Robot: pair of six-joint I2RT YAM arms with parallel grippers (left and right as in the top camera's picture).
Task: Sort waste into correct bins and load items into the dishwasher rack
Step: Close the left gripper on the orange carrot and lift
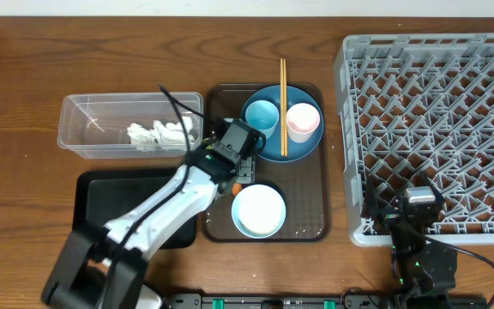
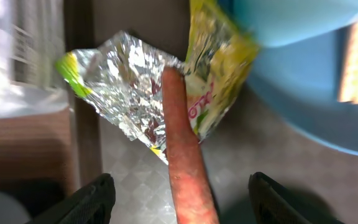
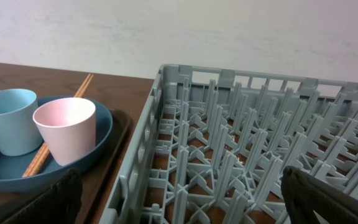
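Note:
My left gripper [image 2: 178, 202] is open low over the brown tray, its fingers on either side of the orange carrot piece [image 2: 185, 158] without touching it. The carrot lies partly on the crumpled silver foil wrapper [image 2: 129, 87]. Overhead, the left gripper [image 1: 234, 159] sits at the left edge of the blue plate [image 1: 303, 142], which holds the light blue cup [image 1: 262, 116], the pink cup [image 1: 303, 121] and the chopsticks [image 1: 283, 107]. The white bowl [image 1: 258, 210] is on the tray's front. White napkins [image 1: 157, 133] lie in the clear tub [image 1: 84, 129]. My right gripper [image 3: 179, 199] is open over the front-left corner of the grey rack [image 1: 436, 129].
The brown serving tray [image 1: 307, 215] lies between the bins and the rack. The black tray [image 1: 114, 202] sits at front left, partly under my left arm. The rack's upright pegs [image 3: 241, 143] stand right under the right gripper.

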